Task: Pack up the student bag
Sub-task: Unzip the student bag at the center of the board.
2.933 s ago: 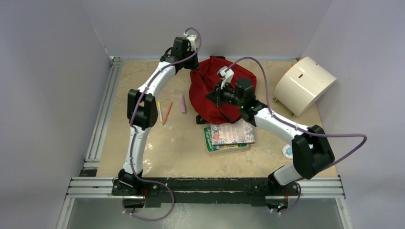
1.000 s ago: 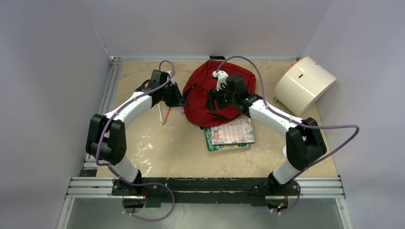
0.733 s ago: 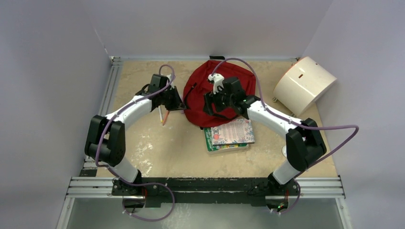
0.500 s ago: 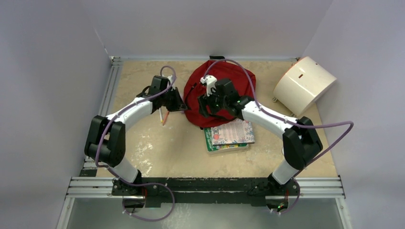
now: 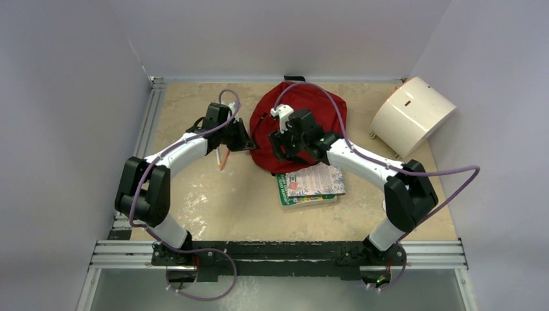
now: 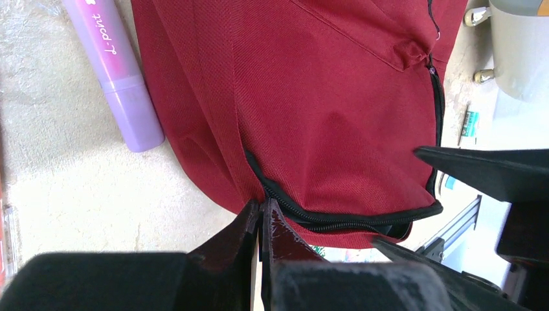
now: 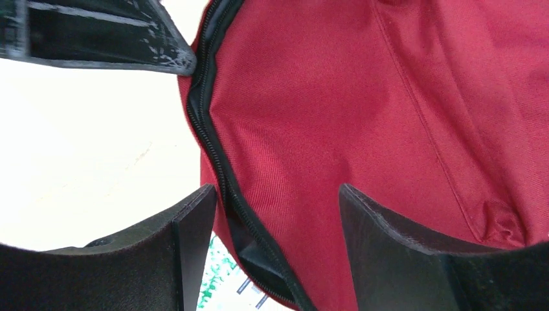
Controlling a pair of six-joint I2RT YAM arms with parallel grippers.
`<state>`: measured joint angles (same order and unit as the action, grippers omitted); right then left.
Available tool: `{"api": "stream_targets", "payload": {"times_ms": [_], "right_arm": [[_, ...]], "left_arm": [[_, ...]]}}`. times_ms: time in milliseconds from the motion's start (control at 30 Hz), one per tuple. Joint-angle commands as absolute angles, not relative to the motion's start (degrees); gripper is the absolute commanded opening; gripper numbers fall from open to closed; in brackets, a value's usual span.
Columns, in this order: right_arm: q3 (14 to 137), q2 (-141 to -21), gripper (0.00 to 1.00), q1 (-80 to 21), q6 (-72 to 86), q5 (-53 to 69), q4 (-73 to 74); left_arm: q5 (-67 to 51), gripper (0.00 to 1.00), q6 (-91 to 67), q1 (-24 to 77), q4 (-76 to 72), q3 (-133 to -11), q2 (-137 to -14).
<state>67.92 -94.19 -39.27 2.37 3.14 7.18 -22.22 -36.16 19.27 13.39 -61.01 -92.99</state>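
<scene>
Your left hand (image 6: pixel 261 212) sits closed at the zipper (image 6: pixel 336 218) on the student bag (image 6: pixel 324 97), right hand (image 7: pixel 277 191) spread above; pulling may drag the bag.

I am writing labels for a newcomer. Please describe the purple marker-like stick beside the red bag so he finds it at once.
Find the large dark-red fabric backpack, the biggest thing in view. Close beside its left side lies a thick lilac plastic stick with white script. The thin orange pencil further left is slimmer and not purple.
</scene>
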Motion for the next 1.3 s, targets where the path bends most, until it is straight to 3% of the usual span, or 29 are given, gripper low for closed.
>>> {"api": "stream_targets", "payload": {"times_ms": [0, 367, 800, 1000, 1133, 1267], "right_arm": [[68.5, -86.8, 0.72, -39.3, 3.6, 3.0, 9.1], [71.2, -86.6, 0.69, -39.3, 7.2, -4.8, 25.6], [74.2, -93.5, 0.59, -39.3, 7.3, -9.9, 23.2], [74.3, -94.4, 0.43, -39.3, 6.4, -10.2, 21.4], [75.2, -94.0, 0.22, -39.3, 6.5, -11.2, 20.5], [76.0, -91.9, 0.08, -39.1, 7.5, -13.8, 18.2]], "left_arm": [[-23.9, 0.0, -34.8, 19.8, 11.6, -61.1, -91.7], [-23.8, 0.0, -34.6, 19.8, 12.3, -62.1, -92.6], [-24.0, 0.0, -34.3, 19.8, 12.5, -63.1, -92.9], [-24.2, 0.0, -34.4, 19.8, 12.5, -63.4, -92.8], [-24.1, 0.0, -34.3, 19.8, 12.7, -63.5, -92.6], [-24.1, 0.0, -34.2, 19.8, 12.9, -63.9, -92.6]]}}
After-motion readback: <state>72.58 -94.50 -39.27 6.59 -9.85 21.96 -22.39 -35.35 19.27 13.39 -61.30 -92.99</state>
